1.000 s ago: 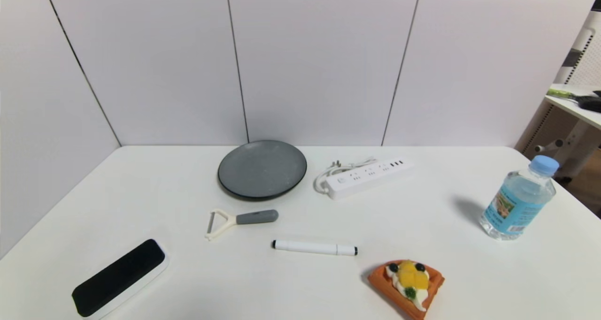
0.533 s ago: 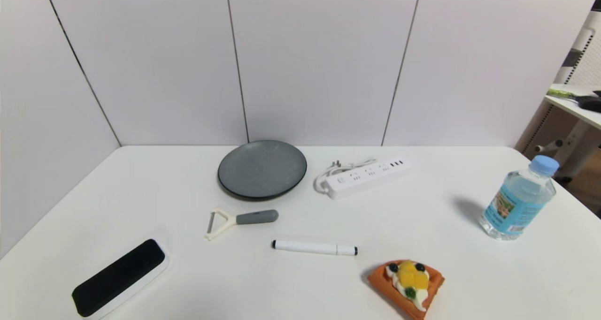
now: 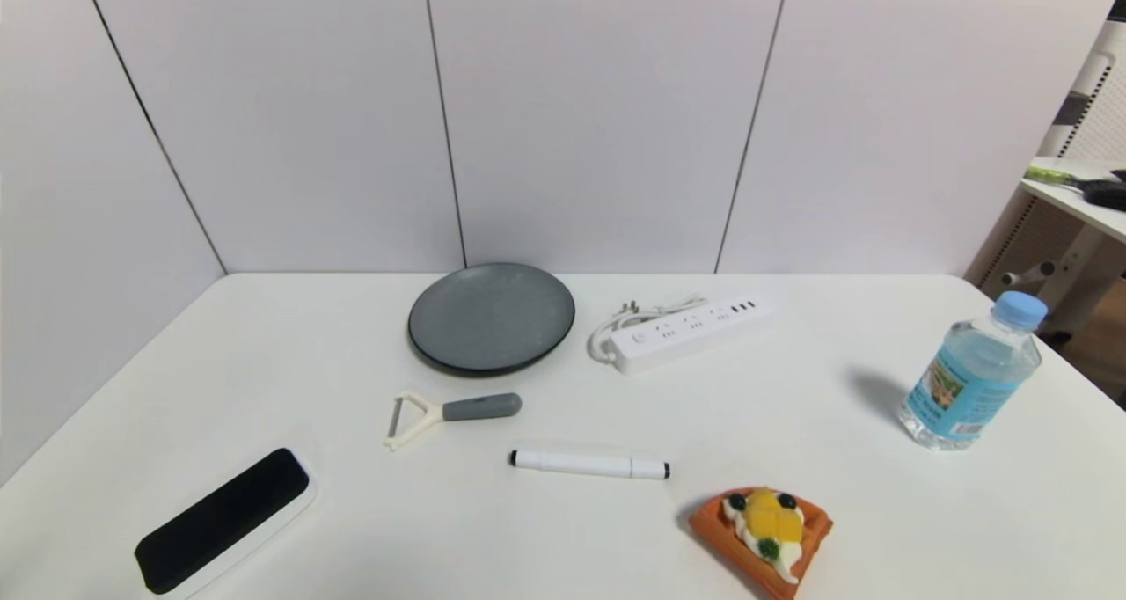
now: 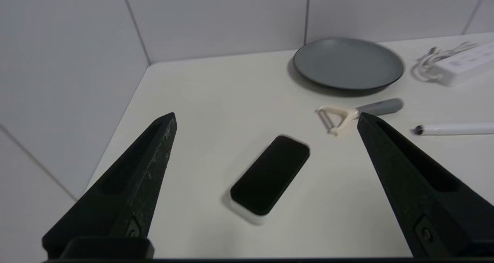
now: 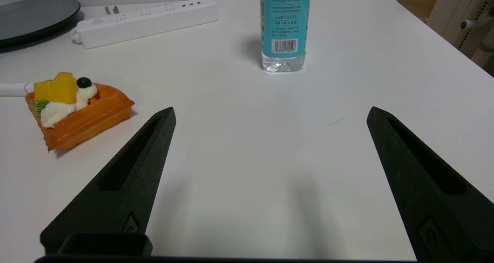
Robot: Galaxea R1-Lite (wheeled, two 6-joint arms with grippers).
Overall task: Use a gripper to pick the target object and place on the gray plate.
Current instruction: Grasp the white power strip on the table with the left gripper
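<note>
Right gripper (image 5: 270,112): jaws spread wide, empty, low over the near right of the table (image 3: 836,530); judged the nearer arm. Left gripper (image 4: 266,118): equally wide, empty, near left.
Power strip (image 3: 690,332): far centre, ahead and left of the right gripper, long axis left-right, right end slightly farther; just right of the gray plate (image 3: 491,317), apart.
Hidden: both arms in head view; cord coil partly behind the strip.
</note>
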